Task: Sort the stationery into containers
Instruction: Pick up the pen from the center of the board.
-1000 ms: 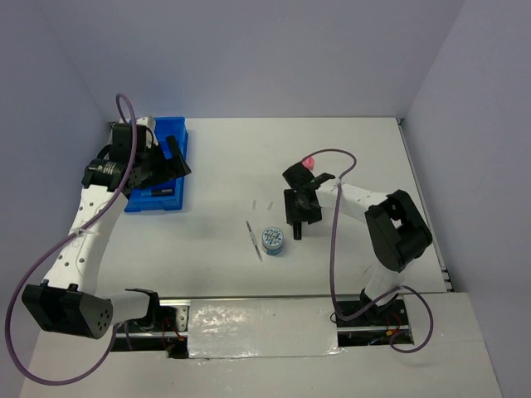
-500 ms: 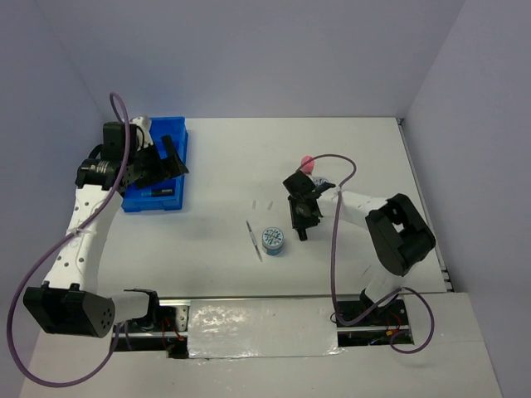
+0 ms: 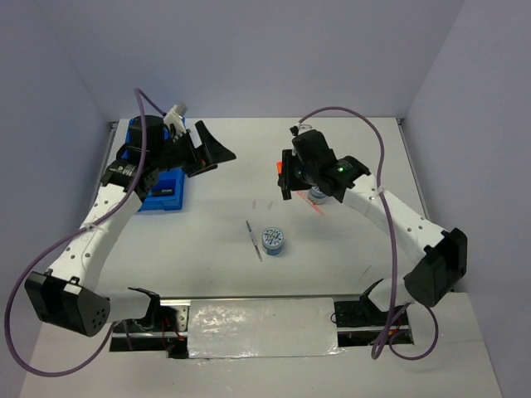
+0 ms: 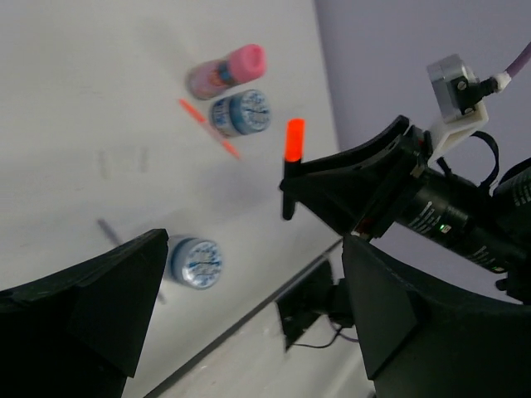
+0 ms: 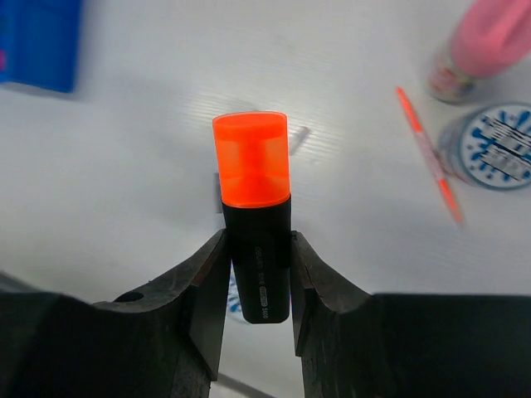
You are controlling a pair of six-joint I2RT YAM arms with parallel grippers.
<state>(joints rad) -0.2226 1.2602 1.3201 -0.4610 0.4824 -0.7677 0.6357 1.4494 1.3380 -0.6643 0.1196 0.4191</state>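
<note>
My right gripper [image 3: 286,176] is shut on the orange-capped black highlighter [image 5: 253,207] and holds it in the air above the table. It also shows in the left wrist view [image 4: 292,157]. My left gripper [image 3: 217,148] is open and empty, raised to the right of the blue tray [image 3: 166,192]. One blue-white disc [image 3: 272,240] lies mid-table beside the thin grey stick [image 3: 253,240]. A second disc [image 5: 498,157], the orange stick [image 5: 427,153] and the pink-capped tube [image 5: 481,50] lie together further right. Another black highlighter lies in the blue tray.
The tray stands at the far left near the wall. Both arms are raised over the table's middle and face each other. The table's near edge with cable openings [image 4: 311,303] shows in the left wrist view.
My right gripper has risen from the table holding the orange-capped highlighter and moved back and left. My left gripper has swung from over the tray to the right, toward the middle.
</note>
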